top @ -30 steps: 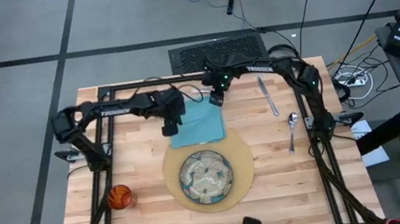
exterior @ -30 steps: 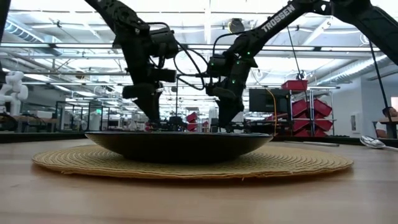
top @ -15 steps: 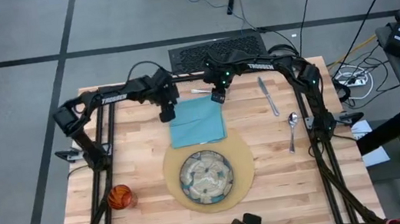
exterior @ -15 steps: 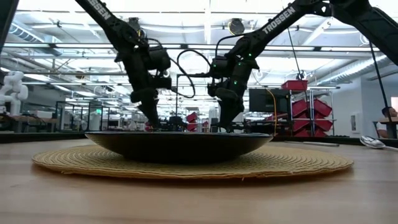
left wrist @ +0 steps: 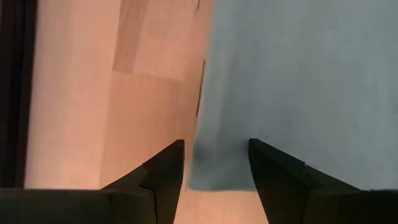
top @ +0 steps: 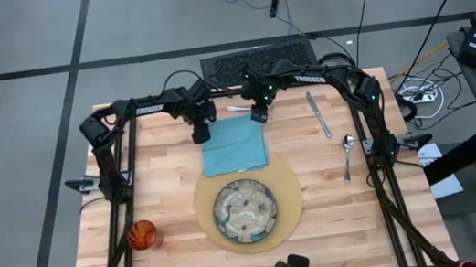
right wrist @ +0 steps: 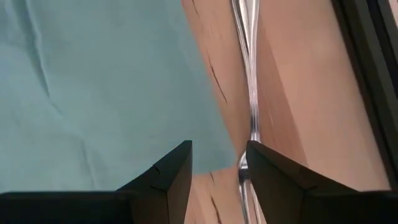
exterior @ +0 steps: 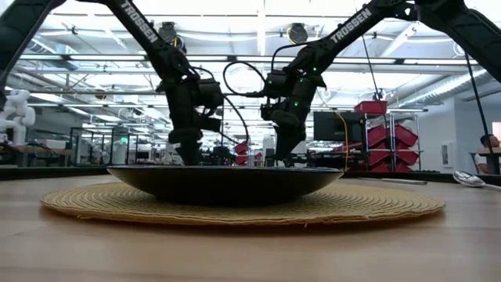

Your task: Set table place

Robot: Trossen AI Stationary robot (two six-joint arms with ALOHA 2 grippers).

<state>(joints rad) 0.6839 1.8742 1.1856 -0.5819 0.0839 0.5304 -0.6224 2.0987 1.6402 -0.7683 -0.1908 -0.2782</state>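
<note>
The left gripper (top: 200, 135) is seen poised over the far left corner of the light-blue napkin (top: 233, 145), its fingers (left wrist: 163, 167) parted and astride that corner, with nothing clamped between them. A second ago it stood nearer the napkin's left edge, further along the bench (top: 179, 243); it has since been drawn back to the far corner. The right gripper (top: 258, 115) has stayed at the far right corner, also parted, with the cloth's edge between its fingers (right wrist: 169, 171) and the fork (right wrist: 249, 93) lying just beside them.

The napkin lies flat above the tan mat (top: 288, 182), which carries the patterned plate (top: 244, 210). The knife (top: 317, 114) and spoon (top: 347, 154) lie to the right, well apart from the mat; the orange cup (top: 143, 235) stands at the left.

With both far corners now bracketed, a two-handed pinch appears to be prepared, presumably to fold or move the napkin. Most of the setting is judged still undone.
</note>
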